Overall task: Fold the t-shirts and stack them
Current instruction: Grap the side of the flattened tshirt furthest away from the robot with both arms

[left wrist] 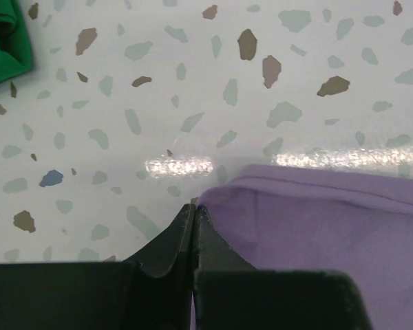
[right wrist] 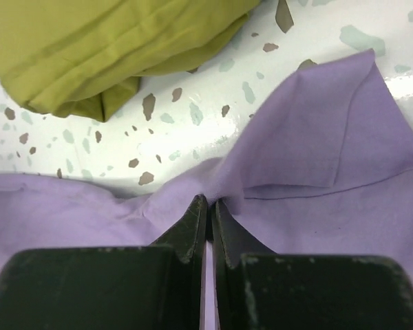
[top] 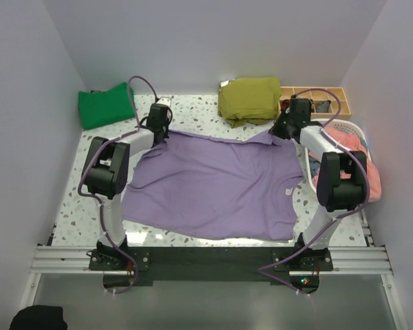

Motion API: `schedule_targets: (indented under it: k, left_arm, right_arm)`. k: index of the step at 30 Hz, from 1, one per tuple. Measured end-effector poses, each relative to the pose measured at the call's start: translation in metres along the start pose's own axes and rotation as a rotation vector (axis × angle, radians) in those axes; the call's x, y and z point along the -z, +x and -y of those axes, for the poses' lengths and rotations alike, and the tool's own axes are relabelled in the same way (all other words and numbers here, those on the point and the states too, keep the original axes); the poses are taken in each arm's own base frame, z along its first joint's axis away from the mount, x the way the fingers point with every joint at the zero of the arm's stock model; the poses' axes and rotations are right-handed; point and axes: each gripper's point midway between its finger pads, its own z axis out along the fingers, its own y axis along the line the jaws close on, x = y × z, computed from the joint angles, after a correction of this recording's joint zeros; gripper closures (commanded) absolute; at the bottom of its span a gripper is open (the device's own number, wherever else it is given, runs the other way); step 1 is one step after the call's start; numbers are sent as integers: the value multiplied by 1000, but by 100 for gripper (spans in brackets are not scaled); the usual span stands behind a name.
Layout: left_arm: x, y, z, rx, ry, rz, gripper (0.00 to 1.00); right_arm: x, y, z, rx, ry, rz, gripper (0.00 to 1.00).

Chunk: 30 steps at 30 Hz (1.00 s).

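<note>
Bright, even light falls from above in the overhead view, washing the walls pale and leaving only soft, short shadows beside the arms. A white sheen runs along the near edge of the terrazzo table (top: 76,206), below the hem of the lavender t-shirt (top: 213,185). In the left wrist view two glare streaks cross the tabletop, and the fingers (left wrist: 168,244) of the left gripper (left wrist: 194,207) are dark and slightly soft. In the right wrist view glare whitens the tabletop at far right; the fingers (right wrist: 189,230) of the right gripper (right wrist: 210,203) show little detail, perhaps underexposed.
</note>
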Motion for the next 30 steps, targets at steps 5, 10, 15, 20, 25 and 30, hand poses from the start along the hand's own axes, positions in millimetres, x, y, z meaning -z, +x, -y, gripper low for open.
schedule_targets:
  k: [5,10,15,20,25,30]
  left_arm:
    - [-2,-11,-29,8,-38,13,100]
    - [-3,-19,-46,-24,-59,14,100]
    - [-3,-36,-58,-77,-88,30,100]
    - [-6,-61,-88,-89,-156,56,100]
    - [-8,-61,-118,-82,-216,37,100]
    - [-9,-40,-112,-68,-192,-11,100]
  right_arm:
    - [17,-13,-9,11,-20,32,100]
    - [25,-18,-16,21,-36,20,100]
    - [33,-17,-23,28,-58,-3,100]
    - [41,-20,-31,32,-94,-6,100]
    - [38,-15,-48,34,-179,-56,100]
    - [29,5,-53,22,-231,-146,100]
